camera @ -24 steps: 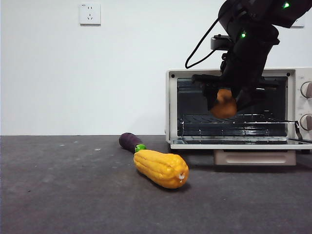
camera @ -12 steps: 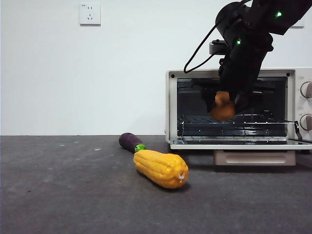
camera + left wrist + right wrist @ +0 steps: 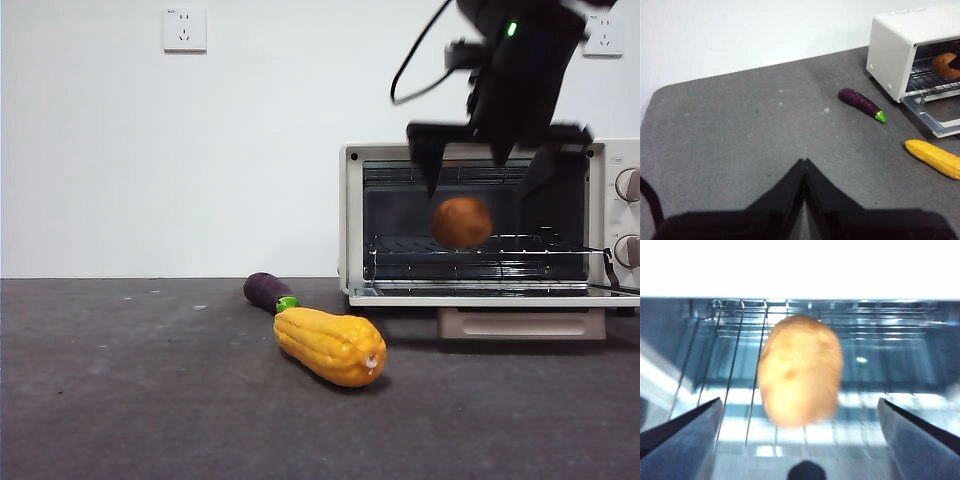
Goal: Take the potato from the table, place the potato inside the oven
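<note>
Rolling risk: potato [image 3: 462,222] loose on oven [image 3: 352,215] rack, right gripper [image 3: 497,160] spread wide above, grasping nothing.

Right gripper [image 3: 497,172] no longer clamps the potato [image 3: 462,222]: jaws, closed on it a second ago, now stand spread wide, tips at roughly 10 and 2 o'clock of it, clear of its sides. Gripper sits higher than before, up at the top edge of the oven [image 3: 352,220] opening instead of mid-cavity. Potato, earlier half hidden between the jaws, shows whole and round, free of the gripper, low in the cavity at the wire rack [image 3: 480,246]; the right wrist view shows it blurred.
</note>
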Controlling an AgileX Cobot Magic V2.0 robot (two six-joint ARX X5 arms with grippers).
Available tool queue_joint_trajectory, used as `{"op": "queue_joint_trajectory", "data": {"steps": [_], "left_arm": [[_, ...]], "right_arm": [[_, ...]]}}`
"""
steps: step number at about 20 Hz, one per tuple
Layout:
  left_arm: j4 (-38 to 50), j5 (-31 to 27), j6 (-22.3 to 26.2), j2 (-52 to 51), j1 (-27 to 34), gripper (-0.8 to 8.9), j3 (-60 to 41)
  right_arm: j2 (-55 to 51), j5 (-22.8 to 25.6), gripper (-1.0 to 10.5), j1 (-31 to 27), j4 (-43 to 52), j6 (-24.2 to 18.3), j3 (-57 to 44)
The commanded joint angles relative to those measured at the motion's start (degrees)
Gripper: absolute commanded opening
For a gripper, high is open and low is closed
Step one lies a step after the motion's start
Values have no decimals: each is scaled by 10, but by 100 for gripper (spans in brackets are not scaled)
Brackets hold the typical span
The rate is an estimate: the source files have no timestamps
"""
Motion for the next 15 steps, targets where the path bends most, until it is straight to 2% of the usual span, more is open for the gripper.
{"op": "queue_joint_trajectory", "data": {"steps": [1,4,6,10,13,15], "left_arm": [[3,0,-19,8,-1,-5,-3],[3,0,-25,34,-6,-5,-3],[3,0,-30,67,-19,-5,-3],[3,-13,-27,171,-47,-5,-3],[9,-36,-17,251,-50,-5,-3],[36,-32,2,302,-49,-6,-3]], "right_arm": [[-35,7,543,14,-46,3,2],[-110,10,541,35,-142,2,2],[-167,25,537,54,-197,-17,2],[-296,103,532,94,-297,-42,2],[-373,133,526,105,-346,-42,2],[-417,139,439,105,-370,-39,2]]}}
